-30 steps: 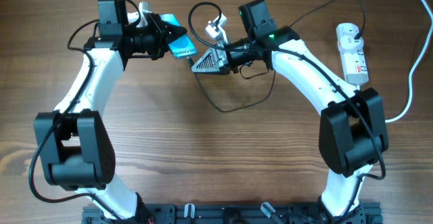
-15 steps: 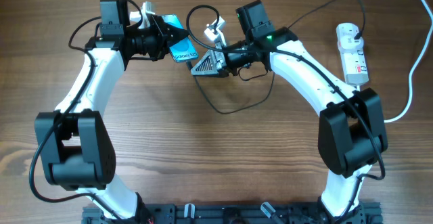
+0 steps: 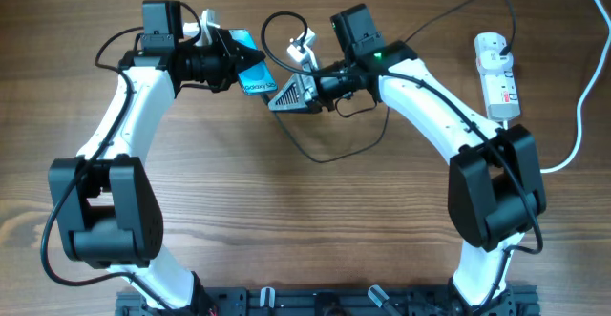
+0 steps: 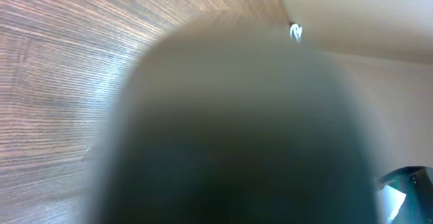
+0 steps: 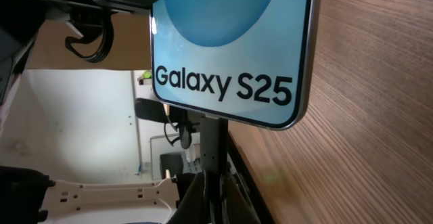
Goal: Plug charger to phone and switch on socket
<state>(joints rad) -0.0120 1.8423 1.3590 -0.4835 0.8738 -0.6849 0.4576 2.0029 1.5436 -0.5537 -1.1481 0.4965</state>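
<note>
both closer than before: left gripper [image 3: 239, 61] clamps phone [image 3: 258, 80], right gripper [image 3: 277, 97] clamps charger [image 5: 212, 146].

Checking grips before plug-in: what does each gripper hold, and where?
Left gripper holds the phone across its middle, leaving the bottom edge free; right gripper pinches the charger just behind its connector tip.

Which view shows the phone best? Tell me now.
Right wrist: the phone is close and large, screen lettering readable. Overhead shows it small, held by the left gripper. Left wrist is only blur.
</note>
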